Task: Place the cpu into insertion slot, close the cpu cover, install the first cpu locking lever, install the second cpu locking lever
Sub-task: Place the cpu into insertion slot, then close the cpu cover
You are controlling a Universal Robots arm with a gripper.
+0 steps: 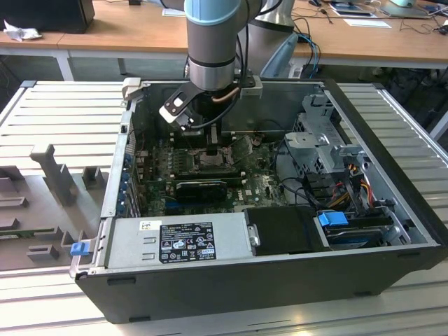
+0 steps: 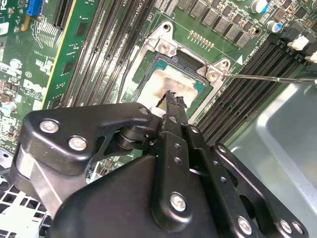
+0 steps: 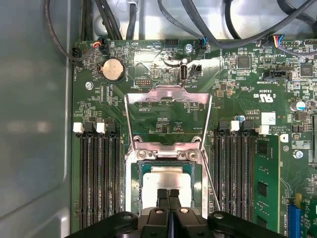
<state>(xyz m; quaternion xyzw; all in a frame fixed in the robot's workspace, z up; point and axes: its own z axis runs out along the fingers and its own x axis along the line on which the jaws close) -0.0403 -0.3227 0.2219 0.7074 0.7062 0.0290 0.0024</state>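
Observation:
The cpu (image 3: 166, 174), silvery with a smeared top, lies flat in the insertion slot (image 3: 134, 183) on the green board. The same cpu (image 2: 163, 82) appears in the second wrist view inside the metal rim of the insertion slot (image 2: 163, 45). The cpu cover (image 3: 168, 93) stands swung up and open beyond the socket, its cut-out centre showing the board behind. A thin lever rod (image 3: 210, 183) runs free along one side of the socket. My gripper (image 3: 169, 194) is shut, fingers pressed together, tips just over or on the cpu's near edge. The gripper (image 1: 210, 143) reaches down into the case.
Long black memory slots (image 3: 99, 178) flank the socket on both sides, with a green card (image 3: 262, 188) beyond one bank. The grey case wall (image 3: 34, 124) is close by. The exterior view shows a power supply (image 1: 182, 241), a black panel and a drive cage (image 1: 325, 140).

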